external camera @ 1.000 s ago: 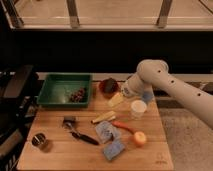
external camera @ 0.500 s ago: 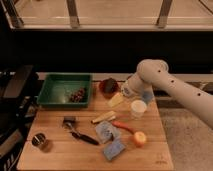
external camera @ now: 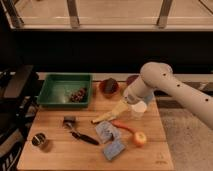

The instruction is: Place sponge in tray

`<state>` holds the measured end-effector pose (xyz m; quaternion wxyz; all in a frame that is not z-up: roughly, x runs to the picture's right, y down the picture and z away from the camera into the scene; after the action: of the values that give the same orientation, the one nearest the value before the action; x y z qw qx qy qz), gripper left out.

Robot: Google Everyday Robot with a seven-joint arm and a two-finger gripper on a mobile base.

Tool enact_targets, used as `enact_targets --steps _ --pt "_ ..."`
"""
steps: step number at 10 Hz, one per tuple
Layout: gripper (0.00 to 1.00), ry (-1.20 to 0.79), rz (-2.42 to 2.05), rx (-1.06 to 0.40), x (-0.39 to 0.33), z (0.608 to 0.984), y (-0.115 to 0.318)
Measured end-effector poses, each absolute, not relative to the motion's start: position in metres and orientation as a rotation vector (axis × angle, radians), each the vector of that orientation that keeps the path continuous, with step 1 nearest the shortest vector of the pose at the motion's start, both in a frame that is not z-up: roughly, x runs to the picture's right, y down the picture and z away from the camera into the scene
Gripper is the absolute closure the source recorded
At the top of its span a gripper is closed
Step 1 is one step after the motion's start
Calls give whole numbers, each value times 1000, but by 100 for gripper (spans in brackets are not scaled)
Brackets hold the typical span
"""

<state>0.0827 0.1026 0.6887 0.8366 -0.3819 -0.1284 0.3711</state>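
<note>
The hand [external camera: 126,102] hangs well above the middle of the wooden counter [external camera: 60,151], at the upper end of a pale yellow elongated thing [external camera: 109,117] and just beside a clear cup [external camera: 139,108]. I cannot tell whether it is apart or together, or whether it touches either. Both sponges lie nearer the front edge, so I judge the hand is not yet lined up over one. The green tray [external camera: 56,91] sits at the back left, open side up and mostly bare, so it can take a sponge. Only a dark clump [external camera: 77,95] lies at its right side.

Counted:
- two blue sponges: the rear sponge [external camera: 105,131] and the front sponge [external camera: 115,149], close together
- one tray
- one dark red bowl [external camera: 109,86]
- one cup
- one orange fruit [external camera: 140,138]
- one black-handled tool [external camera: 76,130]
- one small tin [external camera: 39,141]
</note>
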Motion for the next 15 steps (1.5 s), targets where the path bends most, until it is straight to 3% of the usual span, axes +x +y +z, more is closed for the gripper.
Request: enact_targets --steps 5,12,15 --pt "21 -397 606 -796 82 675 166" --pt "21 -406 540 -811 78 679 182" --pt "21 -410 403 -873 73 692 210"
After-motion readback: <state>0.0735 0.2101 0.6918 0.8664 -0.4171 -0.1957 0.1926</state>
